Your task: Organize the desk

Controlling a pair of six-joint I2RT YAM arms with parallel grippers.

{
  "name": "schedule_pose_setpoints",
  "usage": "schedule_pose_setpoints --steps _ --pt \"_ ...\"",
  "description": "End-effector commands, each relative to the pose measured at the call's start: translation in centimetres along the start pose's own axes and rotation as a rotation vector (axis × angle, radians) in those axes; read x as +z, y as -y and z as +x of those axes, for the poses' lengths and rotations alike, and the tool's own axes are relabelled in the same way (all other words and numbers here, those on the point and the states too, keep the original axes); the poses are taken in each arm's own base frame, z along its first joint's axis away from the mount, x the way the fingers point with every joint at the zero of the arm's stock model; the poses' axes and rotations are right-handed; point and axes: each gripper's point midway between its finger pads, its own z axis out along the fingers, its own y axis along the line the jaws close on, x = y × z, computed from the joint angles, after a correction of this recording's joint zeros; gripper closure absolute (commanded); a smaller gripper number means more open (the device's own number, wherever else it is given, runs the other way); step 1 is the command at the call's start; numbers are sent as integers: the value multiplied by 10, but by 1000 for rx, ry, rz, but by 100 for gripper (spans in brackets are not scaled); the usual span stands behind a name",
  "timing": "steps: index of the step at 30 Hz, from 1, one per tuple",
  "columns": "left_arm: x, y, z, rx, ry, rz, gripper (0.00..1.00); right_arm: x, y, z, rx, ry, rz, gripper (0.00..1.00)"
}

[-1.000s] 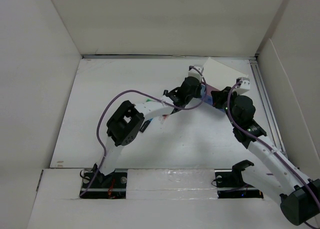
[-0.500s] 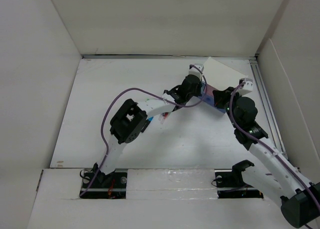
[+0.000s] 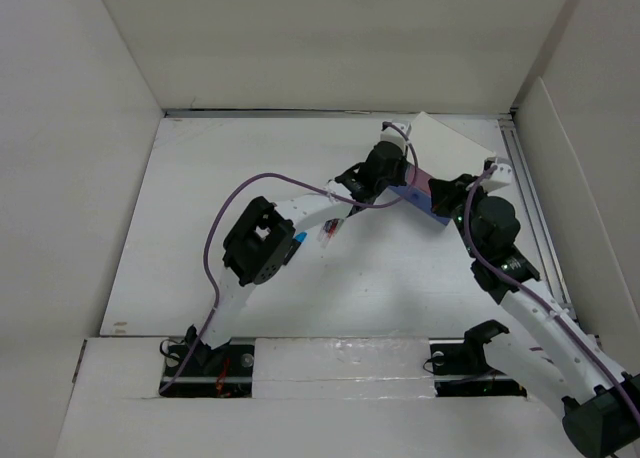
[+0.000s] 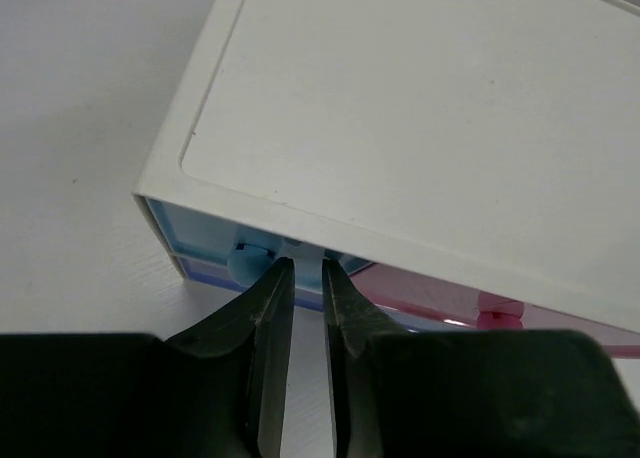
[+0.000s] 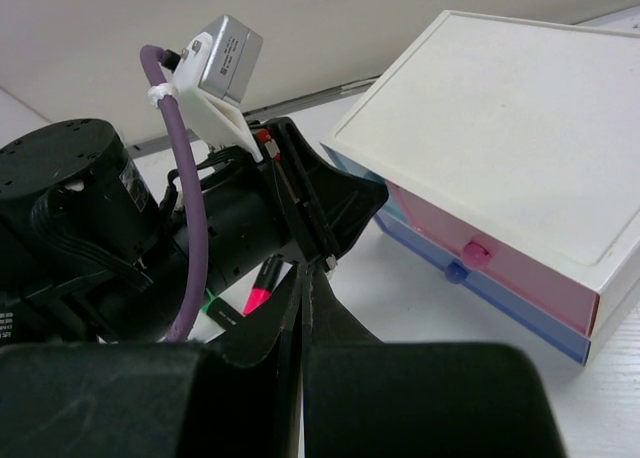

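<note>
I see left gripper (image 4: 300,270) jaws squeezed near-closed, thin slit left, tips at blue drawer (image 4: 168,228) of white box (image 4: 420,108), just beside round knob (image 4: 243,263). Right gripper (image 5: 303,278) jaws clenched, empty, near box. Desk (image 3: 200,228) spreads beneath both arms.

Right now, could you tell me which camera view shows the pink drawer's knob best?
The right wrist view: the pink knob sits unobstructed, just above the blue knob. The left wrist view catches only part of it under the top of the box. In the top view it cannot be made out.
</note>
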Motion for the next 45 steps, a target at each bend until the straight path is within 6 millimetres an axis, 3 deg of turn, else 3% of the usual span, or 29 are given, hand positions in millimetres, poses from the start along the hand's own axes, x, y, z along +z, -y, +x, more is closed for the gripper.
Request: schedule_pose_setpoints --steps 1,2,3,4,6,7,8,9,10,11,14,19,22,23,25,26,28,29,30,32,34,35,36,38,39,45 --pt "-7 2 -22 -16 49 20 86 -1 -2 -14 19 58 -8 100" --pt "-10 3 -27 -24 70 22 83 -1 -3 -14 21 57 -10 98" --pt "-14 -5 -17 -22 58 1 76 -1 -2 -13 20 56 -9 98" --pt "-24 -4 -31 -33 90 4 73 -1 -2 -13 20 56 -9 96" --pt "-36 -14 -26 -40 106 -21 66 -1 -3 -13 21 53 -10 93" --pt "-49 -12 -43 -60 143 -12 66 -1 -3 -13 22 54 -12 89" --pt "-62 -21 -33 -73 152 -21 65 -1 -3 -14 25 56 -11 85" --pt "-62 -21 -33 -73 152 -21 65 -1 -3 -14 25 56 -11 85" --pt "-74 -21 -44 -87 181 -15 66 -2 -3 -13 25 56 -11 81" --pt "-78 -28 -30 -96 169 -27 68 -1 -2 -13 25 56 -9 80" --pt "-86 -13 -8 -82 134 14 72 -2 -4 -14 26 57 -17 75" --pt "-61 -3 44 -43 -6 59 73 -2 -4 -13 25 53 -17 72" --pt "-49 7 51 -32 -34 97 68 -2 -3 -13 24 55 -14 71" --pt "-46 14 44 -32 -34 115 67 -2 -3 -13 22 55 -14 71" --pt "-35 15 54 -18 -64 114 65 -1 -3 -12 21 52 -13 71" --pt "-32 22 46 -17 -60 129 64 -1 -3 -13 22 55 -14 71" --pt "-24 24 54 -12 -80 137 61 0 -3 -12 23 52 -13 70" --pt "-21 31 47 -12 -74 158 59 0 -3 -11 21 51 -12 70" --pt "-16 30 55 -7 -91 154 58 0 -3 -11 23 51 -12 70" --pt "-9 35 49 -9 -91 156 58 0 -3 -12 21 51 -14 70" --pt "1 35 59 -3 -117 152 58 1 -3 -10 20 45 -12 70" --pt "4 40 51 -1 -111 161 58 1 -3 -11 21 49 -12 70" --pt "11 37 64 4 -135 151 58 2 -2 -9 21 45 -10 70" --pt "17 40 59 7 -141 144 59 2 -2 -9 18 45 -9 70" --pt "21 37 69 12 -158 135 59 2 -2 -9 20 46 -8 70" --pt "26 34 77 27 -165 128 62 1 -2 -11 18 51 -8 70"
